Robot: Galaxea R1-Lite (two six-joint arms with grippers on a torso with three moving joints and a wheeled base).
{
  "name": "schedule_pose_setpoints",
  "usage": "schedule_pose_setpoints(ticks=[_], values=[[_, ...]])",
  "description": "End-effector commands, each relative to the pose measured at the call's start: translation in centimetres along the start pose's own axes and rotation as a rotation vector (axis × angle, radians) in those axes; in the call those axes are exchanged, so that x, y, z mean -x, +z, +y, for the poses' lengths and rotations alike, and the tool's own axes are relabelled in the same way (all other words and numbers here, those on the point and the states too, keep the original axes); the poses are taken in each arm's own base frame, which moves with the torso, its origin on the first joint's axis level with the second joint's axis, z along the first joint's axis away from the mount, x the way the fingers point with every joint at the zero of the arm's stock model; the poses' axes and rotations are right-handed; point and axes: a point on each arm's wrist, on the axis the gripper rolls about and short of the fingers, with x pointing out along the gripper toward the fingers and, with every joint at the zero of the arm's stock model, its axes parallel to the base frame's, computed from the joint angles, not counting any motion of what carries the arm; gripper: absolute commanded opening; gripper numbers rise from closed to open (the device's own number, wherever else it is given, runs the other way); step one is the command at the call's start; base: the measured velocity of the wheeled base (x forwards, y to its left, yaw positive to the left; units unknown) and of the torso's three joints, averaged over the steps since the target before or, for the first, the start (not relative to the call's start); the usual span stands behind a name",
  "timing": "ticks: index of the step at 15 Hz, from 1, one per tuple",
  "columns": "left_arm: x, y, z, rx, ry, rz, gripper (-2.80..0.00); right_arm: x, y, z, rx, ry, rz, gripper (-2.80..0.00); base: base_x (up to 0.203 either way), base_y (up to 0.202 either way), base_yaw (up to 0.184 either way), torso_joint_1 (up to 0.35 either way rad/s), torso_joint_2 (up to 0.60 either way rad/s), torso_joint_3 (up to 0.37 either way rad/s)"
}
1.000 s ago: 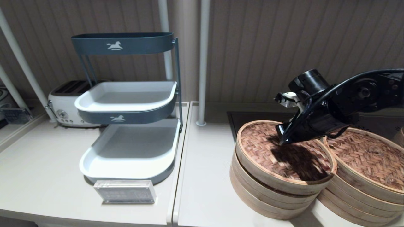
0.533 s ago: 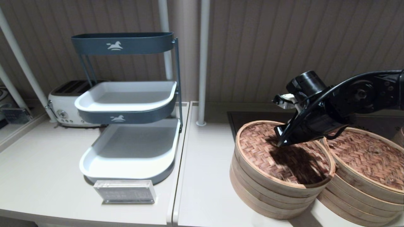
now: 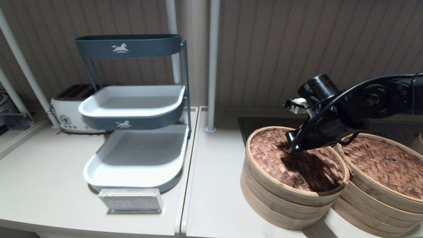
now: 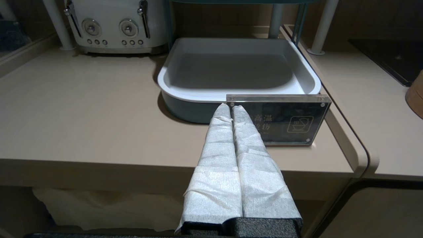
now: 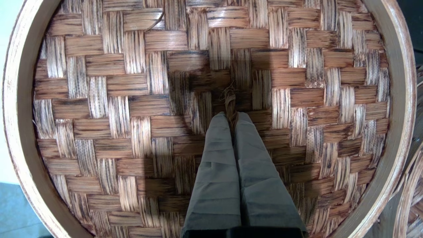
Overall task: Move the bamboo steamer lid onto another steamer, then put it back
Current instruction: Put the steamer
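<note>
head view: the right gripper (image 3: 292,147) hangs over the middle of the bamboo steamer lid (image 3: 274,155), its arm reaching in from 3 o'clock and throwing a dark shadow over the weave. the lid sits level on a stack of pale bamboo tiers (image 3: 281,206) at 4 o'clock on the counter (image 3: 214,198). just beside it, toward 3 o'clock and touching or nearly touching rim to rim, stands another steamer (image 3: 380,201) with its own woven lid (image 3: 386,165). a dark flat panel (image 3: 251,124) lies behind both stacks. across the counter seam, at 9 to 10 o'clock, a three-tier tray rack (image 3: 132,109) stands well apart from the steamers, with a toaster (image 3: 67,109) behind it and a small clear sign (image 3: 130,200) in front of its lowest tray. a white pole (image 3: 211,66) rises between the rack and the steamers.

left wrist view: the left gripper (image 4: 231,107) is parked low before the counter edge, its two wrapped fingers (image 4: 219,145) pressed together with nothing between them. straight beyond the tips stand the clear sign (image 4: 290,119) and the lowest tray (image 4: 307,82); the toaster (image 4: 112,26) sits farther back.

right wrist view: the right gripper (image 5: 231,115) has its fingers (image 5: 214,165) closed together on the small dark twisted loop (image 5: 229,100) at the lid's centre. the herringbone weave (image 5: 132,99) fills the view inside the pale hoop rim (image 5: 15,99); the neighbouring steamer's rim (image 5: 408,198) shows just beside it.
</note>
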Motion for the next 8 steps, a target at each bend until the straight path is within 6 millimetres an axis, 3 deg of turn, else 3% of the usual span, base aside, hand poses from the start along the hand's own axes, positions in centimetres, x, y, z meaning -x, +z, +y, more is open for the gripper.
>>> schedule_pose_setpoints(ticks=[1, 8], values=[[-0.16, -0.78, 0.00, -0.001, 0.000, 0.025, -2.80, -0.21, 0.00, -0.11, -0.003, -0.005, 0.007, -2.80, 0.000, 0.000, 0.000, 0.000, 0.00, 0.000], [-0.15, -0.78, -0.01, 0.000, 0.000, 0.024, -2.80, -0.15, -0.30, 0.01, 0.001, -0.002, 0.014, -2.80, 0.000, 0.000, 0.000, 0.000, 0.00, 0.000]])
